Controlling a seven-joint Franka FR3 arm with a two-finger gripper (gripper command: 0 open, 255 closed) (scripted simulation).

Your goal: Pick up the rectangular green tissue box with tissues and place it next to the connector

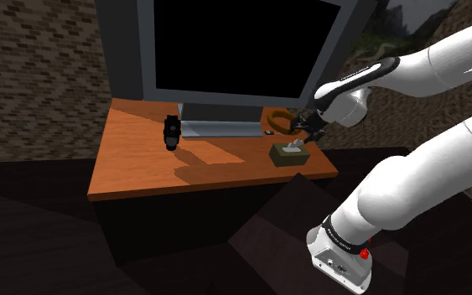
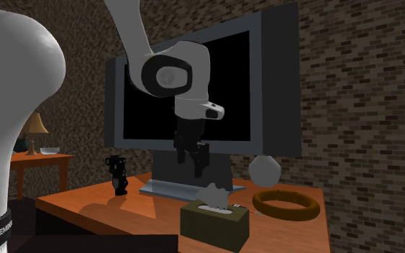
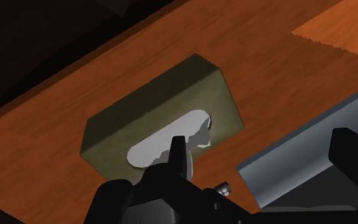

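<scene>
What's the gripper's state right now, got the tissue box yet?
Gripper: open, holding nothing. The olive-green tissue box sits on the table below it, not grasped.

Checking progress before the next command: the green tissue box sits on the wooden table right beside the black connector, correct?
Yes. The green tissue box sits on the wooden table, right beside the black connector, and close to the orange ring too. The shoulder view shows it.
</scene>
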